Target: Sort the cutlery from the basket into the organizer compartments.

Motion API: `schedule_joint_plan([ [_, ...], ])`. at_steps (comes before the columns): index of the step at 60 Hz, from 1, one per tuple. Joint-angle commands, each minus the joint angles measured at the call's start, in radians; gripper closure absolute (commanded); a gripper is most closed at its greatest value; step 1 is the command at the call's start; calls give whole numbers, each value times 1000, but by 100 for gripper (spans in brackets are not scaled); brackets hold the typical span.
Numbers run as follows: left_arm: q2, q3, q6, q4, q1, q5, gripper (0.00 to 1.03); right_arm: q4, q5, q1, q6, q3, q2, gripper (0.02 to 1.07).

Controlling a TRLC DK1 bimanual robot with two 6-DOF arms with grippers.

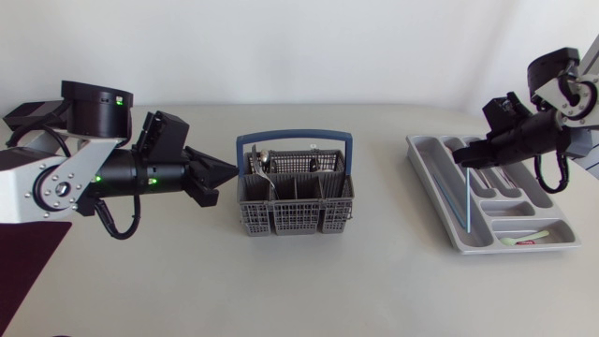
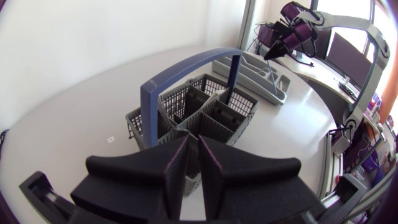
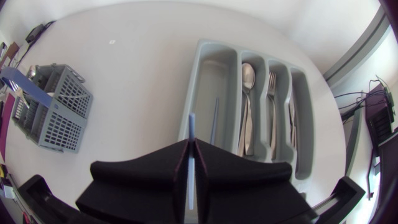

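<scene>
**While the right jaws pinch a rod: state of both arms**

Where the right gripper (image 1: pixel 468 155) (image 3: pixel 191 144) hangs over the organizer, its two black wedge fingers are pressed onto a thin light-blue rod (image 1: pixel 465 201) (image 3: pixel 192 122). The rod hangs upright from the fingertips. Its lower end is over the long outer compartment, at the side of the organizer nearest the basket.

The grey plastic cutlery organizer (image 1: pixel 429 183) (image 3: pixel 194 81) lies on the white table (image 1: pixel 374 281) at the right. Its lengthwise compartments hold a metal spoon (image 3: pixel 247 78) and a metal fork (image 3: pixel 272 84). A pale utensil (image 1: pixel 524 238) lies in the short crosswise compartment.

The left gripper (image 1: pixel 232 170) (image 2: pixel 198 142) has its fingers nearly closed with nothing between them. Its tips point at the basket, just beside its wall and apart from it.

The grey plastic grid basket with a blue arched handle (image 1: pixel 295 217) (image 2: pixel 239 102) (image 3: pixel 56 121) stands at mid-table, well apart from the organizer. Metal cutlery (image 1: pixel 267 167) stands in its rear compartments.
</scene>
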Motion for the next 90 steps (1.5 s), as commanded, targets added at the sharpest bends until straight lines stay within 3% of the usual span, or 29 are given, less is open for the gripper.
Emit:
schedule_joint_plan([
  [1, 36, 42, -32, -13, -6, -1, 90, 12, -11, -14, -19, 18, 75, 102],
  [17, 94, 82, -72, -28, -20, -33, 82, 75, -8, -16, -10, 19, 187, 99],
  [32, 100, 102, -116, -59, -132, -190, 78, 95, 0, -19, 1, 12, 219, 58],
  [38, 102, 119, -136, -74, -178, -269, 78, 104, 2, -19, 6, 4, 219, 51],
  [44, 119, 137, -158, -74, -213, -365, 76, 107, 3, -20, 10, -2, 217, 35],
  [73, 264, 240, -320, -114, -257, -595, 71, 141, 2, -22, 25, -62, 161, 31],
  [90, 295, 246, -368, -91, -276, -638, 69, 156, -9, -20, 22, -105, 121, 31],
])
